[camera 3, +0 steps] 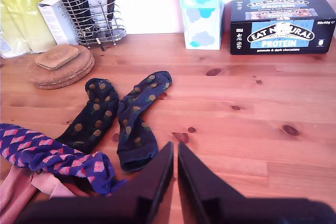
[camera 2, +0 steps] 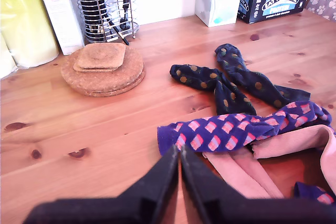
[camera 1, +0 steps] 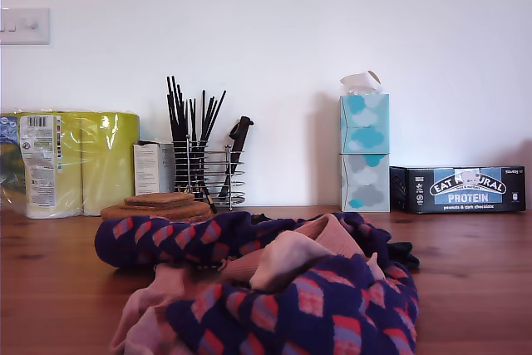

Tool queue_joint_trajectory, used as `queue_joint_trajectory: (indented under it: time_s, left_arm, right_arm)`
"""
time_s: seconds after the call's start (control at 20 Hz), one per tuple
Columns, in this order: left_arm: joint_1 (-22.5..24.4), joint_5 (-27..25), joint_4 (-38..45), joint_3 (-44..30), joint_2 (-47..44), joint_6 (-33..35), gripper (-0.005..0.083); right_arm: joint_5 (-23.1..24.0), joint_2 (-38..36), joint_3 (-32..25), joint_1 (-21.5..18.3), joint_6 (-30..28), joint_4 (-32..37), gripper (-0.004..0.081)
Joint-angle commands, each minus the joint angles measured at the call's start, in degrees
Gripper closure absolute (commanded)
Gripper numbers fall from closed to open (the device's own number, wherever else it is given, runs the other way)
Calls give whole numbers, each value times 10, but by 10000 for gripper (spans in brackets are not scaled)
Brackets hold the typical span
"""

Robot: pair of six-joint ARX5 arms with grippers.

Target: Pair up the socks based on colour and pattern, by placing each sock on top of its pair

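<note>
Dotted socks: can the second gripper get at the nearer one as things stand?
Probably yes. My second gripper hovers with jaws shut just short of the nearer dotted sock's end, bare table around it, nothing lying on top.

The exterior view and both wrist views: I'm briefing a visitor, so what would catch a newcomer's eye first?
First, the heap of navy diamond socks and pink socks filling the exterior view's foreground. Next, the two dark dotted socks lying side by side on the wooden table, right beside the heap. Behind them, against the wall, stand stacked tissue boxes and a protein bar box.
</note>
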Motion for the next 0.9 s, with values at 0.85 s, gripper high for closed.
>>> queue_joint_trajectory:
  time_s: [0.85]
  left_arm:
    - [-127, 207, 256, 3, 257, -1, 796]
  right_arm:
    - [-225, 41, 3, 24, -9, -12, 783]
